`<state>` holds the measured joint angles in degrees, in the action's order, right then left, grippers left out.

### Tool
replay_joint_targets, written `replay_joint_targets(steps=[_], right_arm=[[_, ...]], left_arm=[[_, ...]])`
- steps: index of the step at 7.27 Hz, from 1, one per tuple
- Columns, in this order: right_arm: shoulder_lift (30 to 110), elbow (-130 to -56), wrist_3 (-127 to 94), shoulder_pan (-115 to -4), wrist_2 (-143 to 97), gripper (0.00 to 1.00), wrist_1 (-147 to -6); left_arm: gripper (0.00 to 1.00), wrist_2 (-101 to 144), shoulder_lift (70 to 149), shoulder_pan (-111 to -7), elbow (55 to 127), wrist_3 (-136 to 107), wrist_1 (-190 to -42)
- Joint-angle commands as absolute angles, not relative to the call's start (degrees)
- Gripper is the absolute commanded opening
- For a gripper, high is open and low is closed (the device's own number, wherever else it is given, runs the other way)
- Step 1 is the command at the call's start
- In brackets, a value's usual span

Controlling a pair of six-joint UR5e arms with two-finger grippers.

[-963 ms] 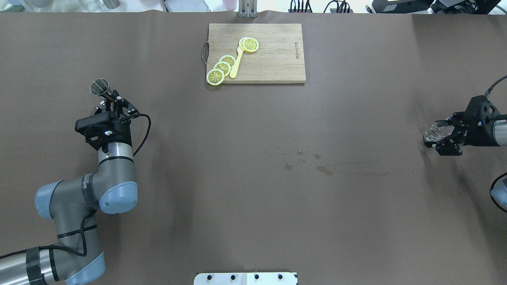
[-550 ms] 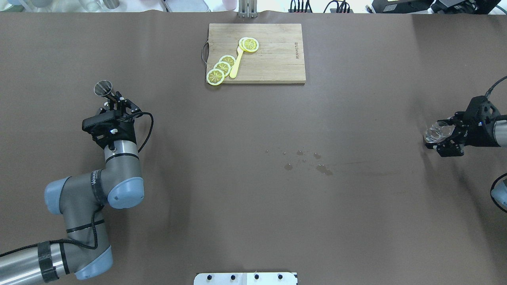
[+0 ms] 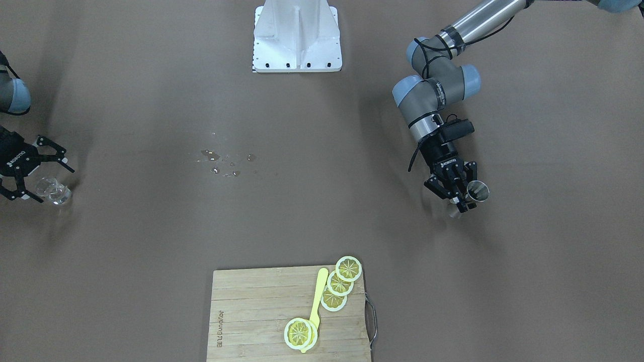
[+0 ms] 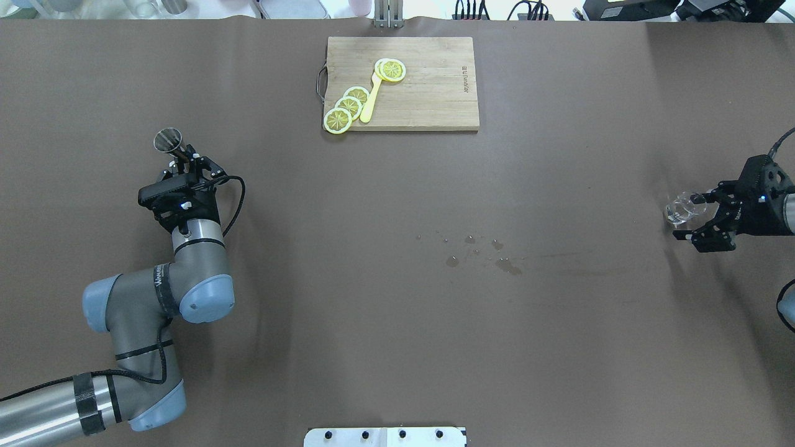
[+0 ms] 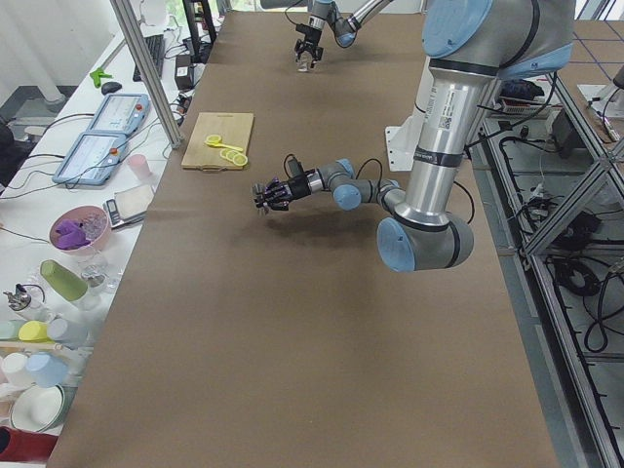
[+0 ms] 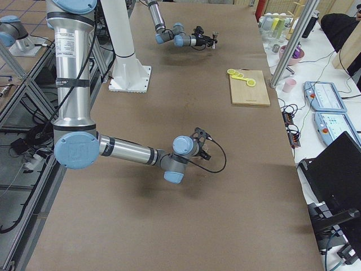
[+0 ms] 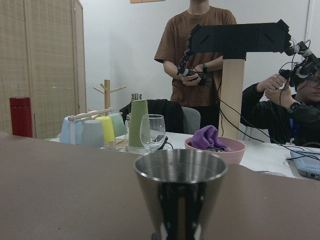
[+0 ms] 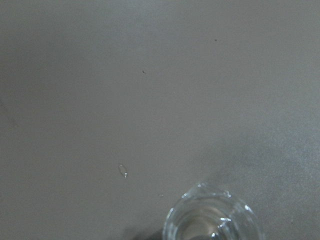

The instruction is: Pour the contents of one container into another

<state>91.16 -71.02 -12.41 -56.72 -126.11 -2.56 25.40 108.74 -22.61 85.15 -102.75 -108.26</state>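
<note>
Your left fingers (image 4: pixel 184 156) clamp the stiff, likely slippery steel cup (image 4: pixel 166 139) low; right fingers (image 4: pixel 708 197) stand apart by the fragile glass (image 4: pixel 678 211).

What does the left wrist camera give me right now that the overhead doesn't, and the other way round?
Only the left wrist view: the room beyond the table's far edge, with a wine glass, a pink bowl and a standing person. Only the overhead: the cutting board with lemon slices, spilled drops mid-table, the left gripper itself, and the open right gripper at the clear glass. Both: the steel cup that the left gripper holds, side-on and upright at the wrist.
</note>
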Motion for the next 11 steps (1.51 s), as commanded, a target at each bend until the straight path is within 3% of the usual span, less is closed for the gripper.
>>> replay_joint_targets(steps=[1,5,8,11], right_arm=[[92.8,-71.3,-12.7,-59.2,-130.0,1.0,-2.3],[94.5,-74.0,-12.7,-65.2,-136.8,1.0,-9.7],[101.7,-91.5,-13.6,-65.9,-138.0,1.0,-33.7],[105.7,-102.4,-13.7,-66.0,-138.4,1.0,-54.9]], left_arm=[[0.0,25.2,109.2,-22.5,83.9,-103.4,-108.2],[0.0,26.3,109.2,-22.1,83.4,-104.4,-108.2],[0.0,27.4,109.3,-21.6,83.4,-105.6,-108.2],[0.0,27.3,109.3,-21.4,83.4,-105.6,-108.2]])
